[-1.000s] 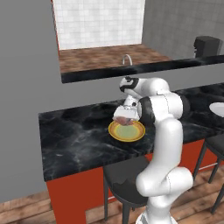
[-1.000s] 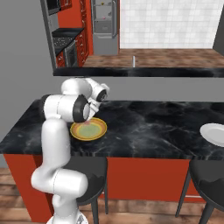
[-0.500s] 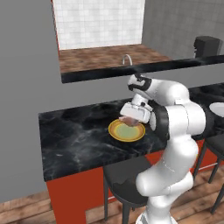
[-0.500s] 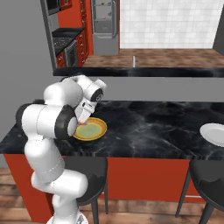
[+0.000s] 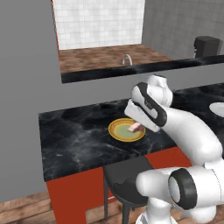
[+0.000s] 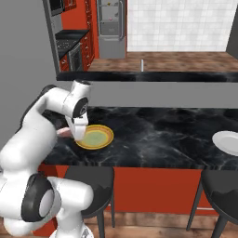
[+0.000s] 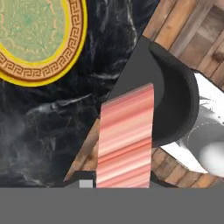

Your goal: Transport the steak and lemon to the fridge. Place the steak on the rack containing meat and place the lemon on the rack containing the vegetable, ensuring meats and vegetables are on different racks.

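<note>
The steak (image 7: 124, 140), a pink-red striped slab, hangs between the fingers of my gripper (image 7: 123, 183), which is shut on it. In the hand view it is in the air over the front edge of the black counter (image 7: 52, 131), with a stool seat below. In the left base view the steak (image 5: 136, 127) shows under my hand, by the yellow-rimmed plate (image 5: 122, 131). From the right base view the steak (image 6: 63, 132) is just left of the plate (image 6: 96, 137). A steel fridge (image 6: 110, 23) stands far back across the kitchen, doors closed. The lemon is out of view.
A black stool (image 6: 88, 174) stands under the counter's front edge, below my hand. A white plate (image 6: 228, 142) lies at the counter's right end. A raised bar ledge (image 6: 153, 76) with a faucet runs behind the counter. A grey wall (image 5: 22, 87) closes the left side.
My hand has swung from above the plate toward the counter's front edge, carrying the steak off the plate. The arm has folded lower and closer to the base.
</note>
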